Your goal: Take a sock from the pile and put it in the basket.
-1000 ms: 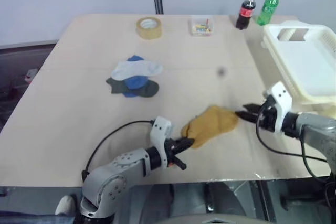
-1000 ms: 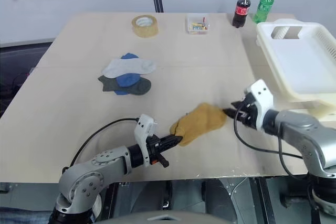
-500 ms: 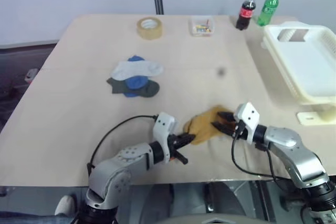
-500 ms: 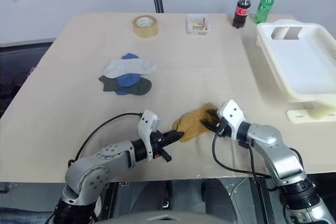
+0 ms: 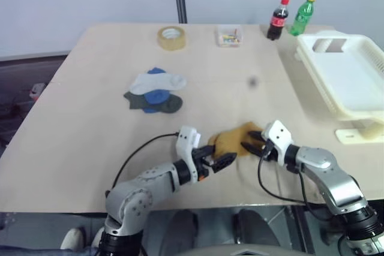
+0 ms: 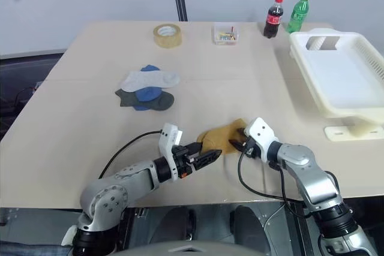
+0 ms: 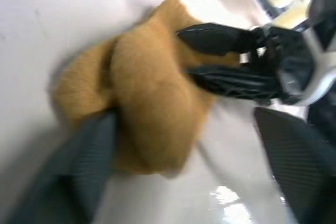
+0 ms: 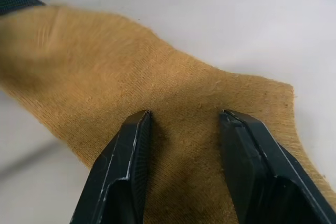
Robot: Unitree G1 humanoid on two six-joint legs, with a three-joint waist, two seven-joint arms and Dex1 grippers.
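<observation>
Pile lying far left on the counter; left claw standing apart at the near-left end of the mustard sock; sock's long axis running near-left to far-right; right claw resting apart on its right end, farther; basket sitting far right.

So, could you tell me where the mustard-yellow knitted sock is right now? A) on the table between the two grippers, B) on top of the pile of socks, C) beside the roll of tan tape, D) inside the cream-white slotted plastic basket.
A: the mustard-yellow knitted sock lies on the table between the left gripper and the right gripper, far from the cream-white slotted plastic basket.
</observation>
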